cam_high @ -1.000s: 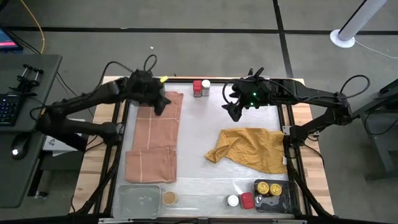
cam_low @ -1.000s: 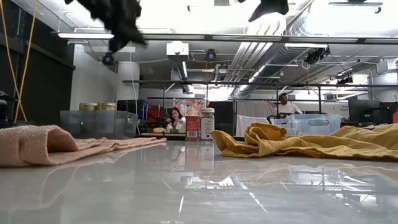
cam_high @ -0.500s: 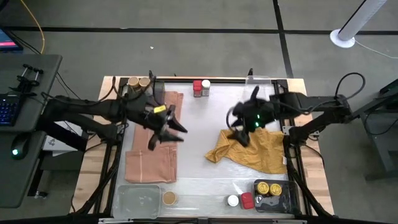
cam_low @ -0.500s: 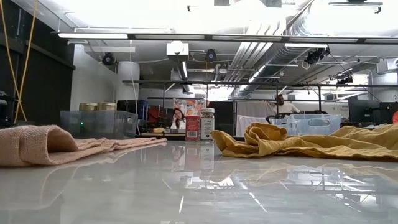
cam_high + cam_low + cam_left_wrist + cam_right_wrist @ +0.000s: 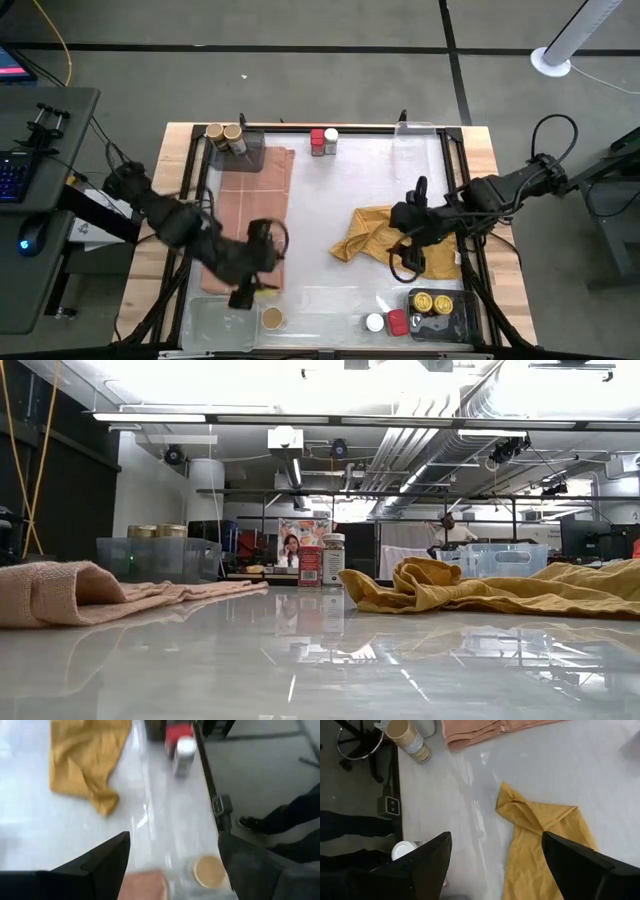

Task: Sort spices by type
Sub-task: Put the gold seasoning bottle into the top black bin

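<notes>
The left gripper [image 5: 252, 290] is held with fingers apart near the table's front-left corner over the tan-lidded jar [image 5: 271, 319], seemingly lined up for a pick, while the right gripper [image 5: 405, 262], also spread and empty, is poised over the mustard cloth [image 5: 400, 238].

Your desk [image 5: 330, 210] carries a pink cloth [image 5: 250, 215] at 9 o'clock, mustard cloth [image 5: 405, 240] at 3, red and white-lidded jars [image 5: 323, 141] at 12, clear trays [image 5: 222, 322] at 7 and 1.
</notes>
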{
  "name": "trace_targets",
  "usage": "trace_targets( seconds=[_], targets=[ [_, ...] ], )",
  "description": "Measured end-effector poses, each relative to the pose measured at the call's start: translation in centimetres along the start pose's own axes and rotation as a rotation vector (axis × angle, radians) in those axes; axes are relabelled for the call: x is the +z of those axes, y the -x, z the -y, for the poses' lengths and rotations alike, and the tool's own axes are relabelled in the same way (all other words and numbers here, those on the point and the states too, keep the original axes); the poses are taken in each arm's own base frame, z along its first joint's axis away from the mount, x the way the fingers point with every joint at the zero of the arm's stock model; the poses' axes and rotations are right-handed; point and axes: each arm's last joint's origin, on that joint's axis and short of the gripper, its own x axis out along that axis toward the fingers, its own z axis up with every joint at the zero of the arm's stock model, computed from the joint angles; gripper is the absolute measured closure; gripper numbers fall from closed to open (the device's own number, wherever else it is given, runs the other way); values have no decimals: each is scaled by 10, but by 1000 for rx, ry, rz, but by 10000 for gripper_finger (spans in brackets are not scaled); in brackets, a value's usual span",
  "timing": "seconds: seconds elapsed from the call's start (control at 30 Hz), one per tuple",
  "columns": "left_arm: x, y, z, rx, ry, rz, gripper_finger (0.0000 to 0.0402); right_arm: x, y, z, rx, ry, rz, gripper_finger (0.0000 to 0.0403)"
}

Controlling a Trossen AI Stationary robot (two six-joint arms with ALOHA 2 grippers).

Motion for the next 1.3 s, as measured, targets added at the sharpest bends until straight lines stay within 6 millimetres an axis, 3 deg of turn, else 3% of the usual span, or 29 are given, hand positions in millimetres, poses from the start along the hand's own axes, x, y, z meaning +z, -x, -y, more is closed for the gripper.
trace_targets(
  seconds=[0.2,0.5,0.63,0.83,1.13,1.3],
  targets=[
    [-12,-17,23,6,103,-102,113,-3,1,-5,-13,-40,18,98],
    [-19,-36,39,-59,-33,-194,107,1,2,-4,-101,-118,130,98],
    [-21,-45,43,-136,-76,-260,72,1,2,-4,-100,-119,132,98],
    [-22,-58,43,-103,-117,-284,7,1,2,-4,-98,-121,133,98],
    [-23,-60,44,-71,82,-299,20,1,2,-4,-107,-110,136,98],
    [-31,-82,53,-54,114,-381,20,1,2,-4,-116,-79,138,98]
  ],
)
